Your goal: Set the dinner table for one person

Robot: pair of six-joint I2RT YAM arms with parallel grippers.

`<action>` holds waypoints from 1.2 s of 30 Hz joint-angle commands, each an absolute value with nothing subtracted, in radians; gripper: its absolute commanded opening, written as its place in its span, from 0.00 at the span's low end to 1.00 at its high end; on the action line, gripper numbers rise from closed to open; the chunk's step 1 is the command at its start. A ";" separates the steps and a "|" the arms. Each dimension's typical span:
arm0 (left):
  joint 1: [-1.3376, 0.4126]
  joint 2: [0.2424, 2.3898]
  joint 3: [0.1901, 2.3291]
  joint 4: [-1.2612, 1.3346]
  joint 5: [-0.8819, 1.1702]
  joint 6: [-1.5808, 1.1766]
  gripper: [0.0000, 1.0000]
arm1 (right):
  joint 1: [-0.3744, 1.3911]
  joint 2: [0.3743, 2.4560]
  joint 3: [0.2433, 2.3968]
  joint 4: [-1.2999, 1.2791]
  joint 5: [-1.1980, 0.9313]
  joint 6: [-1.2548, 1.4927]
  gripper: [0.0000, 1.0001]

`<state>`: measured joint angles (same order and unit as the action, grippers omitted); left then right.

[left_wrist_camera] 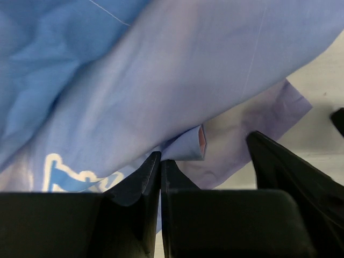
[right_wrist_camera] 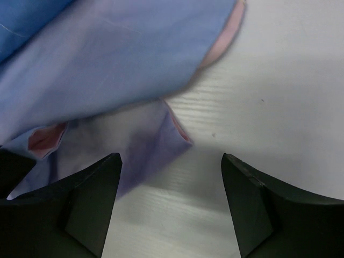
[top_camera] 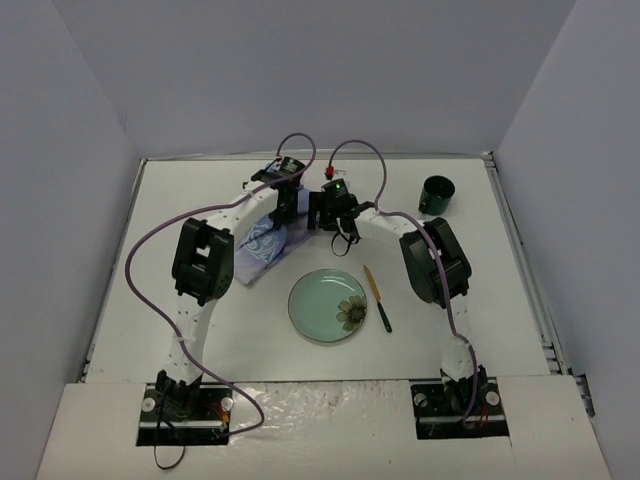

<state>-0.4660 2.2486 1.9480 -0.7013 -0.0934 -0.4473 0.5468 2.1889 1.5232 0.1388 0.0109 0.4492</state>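
One floppy cloth (top_camera: 262, 245), take it by the edges

It's bunched just far-left of the plate (top_camera: 327, 306) on the rigid white surface (top_camera: 480, 300) under everything. Light, limp cloth. Left hand (left_wrist_camera: 160, 166) pinches a fold; right hand (right_wrist_camera: 171, 166) is spread over a corner.

The desk (top_camera: 200, 185) is a large, flat, white rectangle lying level and filling most of the overhead view. Thin metal rails (top_camera: 534, 300) run along its side edges. Close up, its surface shows faint, fine parallel lines.
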 commanded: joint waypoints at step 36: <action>-0.149 1.794 2.037 -0.780 0.075 -0.468 0.00 | 0.550 1.961 1.803 -0.020 0.065 0.281 0.00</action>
<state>-0.2518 1.9991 1.9043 -0.7359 0.0548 -0.4962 0.5964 2.1995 1.6919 -0.0177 0.0585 0.3336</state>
